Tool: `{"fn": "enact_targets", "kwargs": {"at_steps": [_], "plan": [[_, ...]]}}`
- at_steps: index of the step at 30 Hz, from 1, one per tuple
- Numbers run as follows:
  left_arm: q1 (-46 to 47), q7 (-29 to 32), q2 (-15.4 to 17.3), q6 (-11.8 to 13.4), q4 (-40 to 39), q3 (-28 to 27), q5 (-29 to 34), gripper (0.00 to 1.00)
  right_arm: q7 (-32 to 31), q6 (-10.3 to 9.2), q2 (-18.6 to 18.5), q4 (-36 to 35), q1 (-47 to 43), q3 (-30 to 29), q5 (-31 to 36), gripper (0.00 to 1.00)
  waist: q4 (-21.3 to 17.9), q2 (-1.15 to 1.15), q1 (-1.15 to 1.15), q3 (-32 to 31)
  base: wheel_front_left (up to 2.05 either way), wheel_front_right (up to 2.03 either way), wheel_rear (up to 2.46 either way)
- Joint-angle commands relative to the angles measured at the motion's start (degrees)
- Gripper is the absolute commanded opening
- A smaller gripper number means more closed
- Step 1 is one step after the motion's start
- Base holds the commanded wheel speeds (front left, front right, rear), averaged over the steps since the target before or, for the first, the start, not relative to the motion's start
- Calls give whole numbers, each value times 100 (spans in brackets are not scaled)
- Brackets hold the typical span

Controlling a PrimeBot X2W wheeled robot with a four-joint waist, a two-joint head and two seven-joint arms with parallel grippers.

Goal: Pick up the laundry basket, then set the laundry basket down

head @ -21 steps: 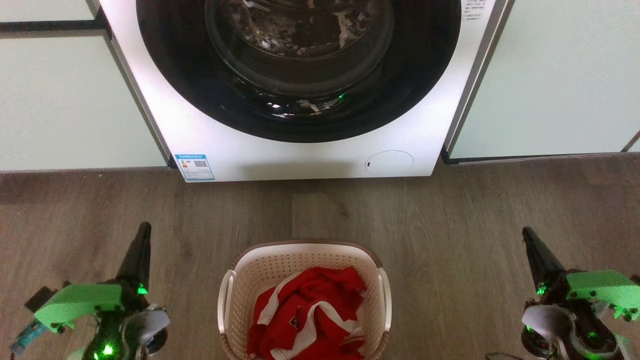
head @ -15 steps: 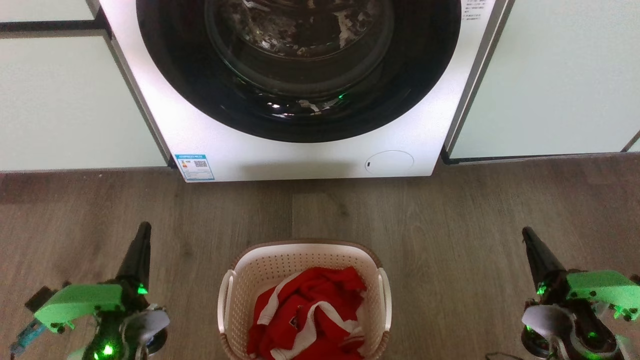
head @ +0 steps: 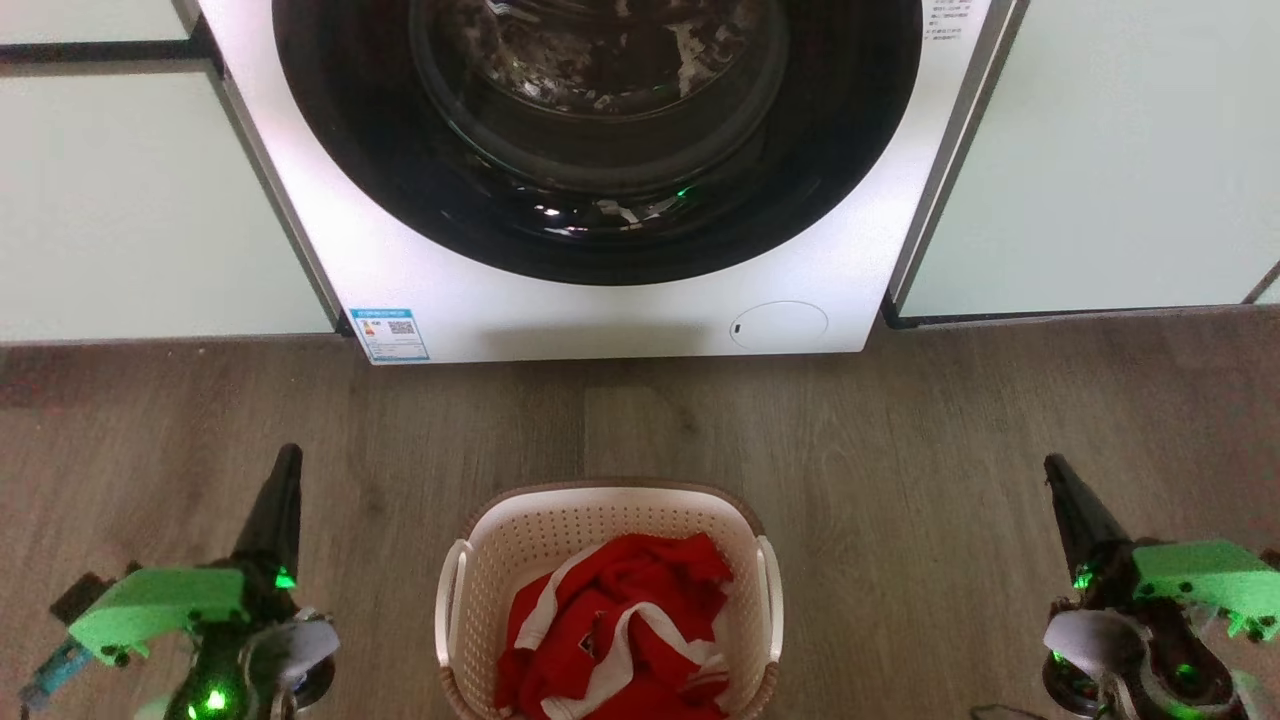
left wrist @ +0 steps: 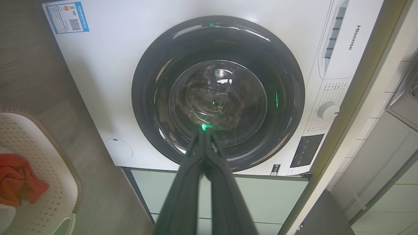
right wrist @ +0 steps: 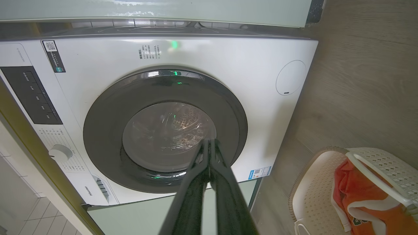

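Note:
The laundry basket (head: 560, 530) stands on the wood floor at the bottom centre of the head view, cream-white and perforated with a brown rim and white side handles. It holds a red and white garment (head: 620, 630). My left gripper (head: 288, 455) hovers to the basket's left, shut, holding nothing. To the basket's right my right gripper (head: 1052, 465) is likewise shut and empty. Both stand well apart from the basket. The left wrist view has the basket (left wrist: 49, 169) at its left edge and the gripper tips (left wrist: 205, 130) together. In the right wrist view the basket (right wrist: 313, 195) sits lower right, tips (right wrist: 209, 142) together.
A white front-loading washing machine (head: 600, 310) with a dark round door stands straight ahead behind the basket. Pale green cabinet fronts (head: 130, 200) flank it on both sides. Bare wood floor (head: 900, 450) lies between the machine and the basket.

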State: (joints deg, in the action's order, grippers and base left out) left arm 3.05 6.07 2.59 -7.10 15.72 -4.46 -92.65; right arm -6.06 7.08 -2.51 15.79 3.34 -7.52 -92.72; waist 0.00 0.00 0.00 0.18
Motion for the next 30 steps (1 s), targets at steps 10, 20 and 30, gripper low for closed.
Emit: {"fn": "enact_targets", "kwargs": {"at_steps": [10, 20, 30], "plan": [[314, 42, 29, -39, -168, -207, 49, 0, -43, 41, -37, -177, 285, 99, 56, 0, 0, 0, 0, 0, 0, 0, 0], [314, 42, 29, -39, -168, -207, 49, 0, -43, 41, -37, -177, 285, 100, 56, 0, 0, 0, 0, 0, 0, 0, 0], [-149, -58, -16, 7, 242, 31, 32, 100, 62, 1, 34, 227, -118, 41, 45, 100, -2, 0, 0, 3, 0, 0, 0]]}}
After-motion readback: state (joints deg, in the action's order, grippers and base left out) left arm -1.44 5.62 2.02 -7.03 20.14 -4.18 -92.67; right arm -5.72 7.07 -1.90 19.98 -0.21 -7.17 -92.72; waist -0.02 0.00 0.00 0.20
